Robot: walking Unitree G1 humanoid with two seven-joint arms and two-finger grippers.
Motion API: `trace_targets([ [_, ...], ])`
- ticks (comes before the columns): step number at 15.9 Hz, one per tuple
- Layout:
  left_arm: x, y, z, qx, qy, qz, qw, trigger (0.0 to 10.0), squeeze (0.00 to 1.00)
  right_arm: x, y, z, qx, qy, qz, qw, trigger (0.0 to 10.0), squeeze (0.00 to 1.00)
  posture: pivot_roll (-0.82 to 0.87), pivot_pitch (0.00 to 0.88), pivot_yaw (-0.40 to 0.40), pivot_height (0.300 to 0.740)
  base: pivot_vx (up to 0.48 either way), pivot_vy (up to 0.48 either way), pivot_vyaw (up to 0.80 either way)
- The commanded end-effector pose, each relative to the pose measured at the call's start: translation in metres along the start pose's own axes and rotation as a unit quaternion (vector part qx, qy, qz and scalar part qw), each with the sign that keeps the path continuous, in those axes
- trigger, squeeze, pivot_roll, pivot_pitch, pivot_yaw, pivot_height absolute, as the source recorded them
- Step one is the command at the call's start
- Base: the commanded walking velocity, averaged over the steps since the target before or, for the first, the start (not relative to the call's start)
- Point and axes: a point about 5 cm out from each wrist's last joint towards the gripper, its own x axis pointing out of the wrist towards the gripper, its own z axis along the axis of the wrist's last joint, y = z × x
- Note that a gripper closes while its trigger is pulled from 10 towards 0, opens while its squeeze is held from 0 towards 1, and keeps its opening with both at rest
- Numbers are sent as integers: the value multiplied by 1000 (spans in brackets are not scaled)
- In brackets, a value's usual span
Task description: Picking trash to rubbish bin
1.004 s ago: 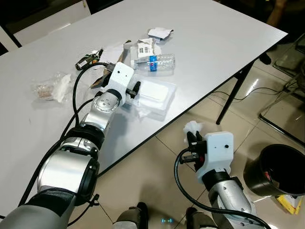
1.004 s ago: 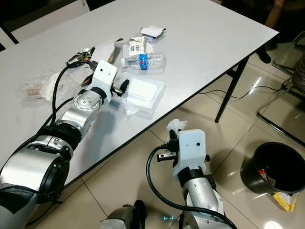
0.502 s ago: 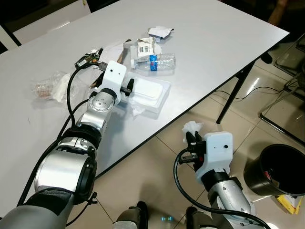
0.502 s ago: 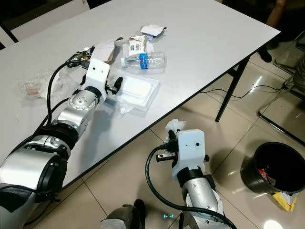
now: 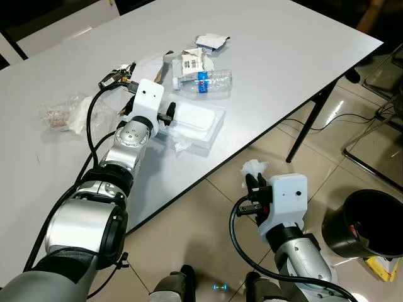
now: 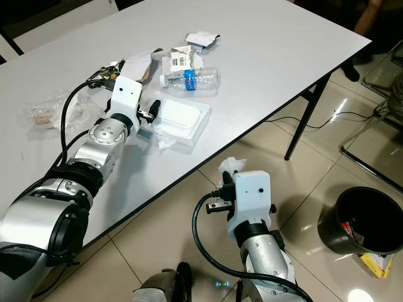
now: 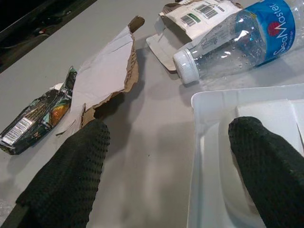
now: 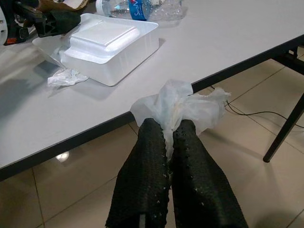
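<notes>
My left gripper (image 5: 169, 113) reaches across the white table (image 5: 283, 56) and stands open at the near corner of a white foam tray (image 5: 200, 122). In the left wrist view one finger (image 7: 264, 166) lies over the tray (image 7: 223, 118) and the other finger (image 7: 64, 175) hovers above the table outside it. Off the table's edge, my right gripper (image 5: 254, 185) is shut on a crumpled white tissue (image 8: 183, 104). A black rubbish bin (image 5: 365, 223) stands on the floor at the right.
Beyond the tray lie a clear water bottle (image 5: 208, 80), a torn carton (image 5: 192, 61), crumpled paper (image 5: 211, 43), torn cardboard (image 7: 107, 76), a snack wrapper (image 5: 116, 78) and a clear plastic bag (image 5: 66, 115). A table leg (image 5: 308, 129) and floor cables lie beyond and to the left of the bin.
My left gripper has drawn back a little toward the left, and the foam tray has shifted slightly with it. The right gripper still holds the tissue in the same place.
</notes>
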Motion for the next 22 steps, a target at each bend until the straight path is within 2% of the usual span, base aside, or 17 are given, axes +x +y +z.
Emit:
trace_targets([
  [1,0,5,2,-6,-1,8,1000,10000,0,-2,4,1,9,-2,9,1000,10000,0,-34,234,115,740,0,0,0],
  [10,0,5,2,-2,0,7,1000,10000,0,-2,4,1,9,-1,9,1000,10000,0,-33,232,115,740,0,0,0],
  [11,-15,-24,-54,18,143,-120,982,4431,0,0,3,1,2,-1,11,1000,10000,0,-34,226,113,740,0,0,0],
  [12,-17,-28,-58,11,152,-134,979,8706,0,0,3,1,1,-1,11,1000,10000,0,-34,226,113,740,0,0,0],
  [13,-14,-31,-50,-5,127,-137,982,10000,0,0,3,1,1,-1,11,1000,10000,0,-34,226,113,740,0,0,0],
  [16,-11,-34,-37,-26,81,-138,987,10000,0,1,2,0,-1,-2,10,1000,10000,0,-30,219,113,740,0,0,0],
  [20,-10,-35,-35,-29,74,-138,987,10000,0,2,-1,0,-6,-4,8,1000,10000,0,-22,204,105,740,0,0,0],
  [21,-11,-34,-36,-32,77,-141,987,7882,0,3,-2,0,-7,-4,8,1000,10000,0,-19,202,104,740,0,0,0],
  [22,-11,-34,-38,-35,80,-147,985,0,0,4,-2,0,-8,-5,8,1000,10000,0,-19,202,104,740,0,0,0],
])
